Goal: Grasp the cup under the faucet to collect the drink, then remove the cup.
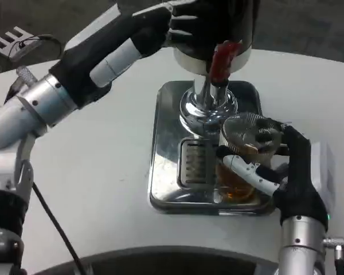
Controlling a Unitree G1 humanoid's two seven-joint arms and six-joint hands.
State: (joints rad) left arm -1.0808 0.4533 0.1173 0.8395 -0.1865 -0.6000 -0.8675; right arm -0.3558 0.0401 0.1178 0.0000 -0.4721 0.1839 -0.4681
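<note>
White desk [103, 189], steel tray [166, 172] under the dispenser [218, 28]. Right hand [275, 166] grasps the cup [241, 172], amber drink inside, on the tray just right of the faucet [209, 103]. Left hand [189, 23] is up on the dispenser; grip unclear. Cup upright; clear exit looks rightward, toward the right arm.

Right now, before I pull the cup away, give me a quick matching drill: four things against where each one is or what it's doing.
Things:
1. cup
2. tap lever
3. left hand
4. tray

States:
A. red, at the dispenser's front
B. up on the dispenser body
C. shiny metal, flat on the white table
D. amber liquid inside, gripped by the right hand

Pairs: 1-D, 2-A, 3-B, 4-C
</note>
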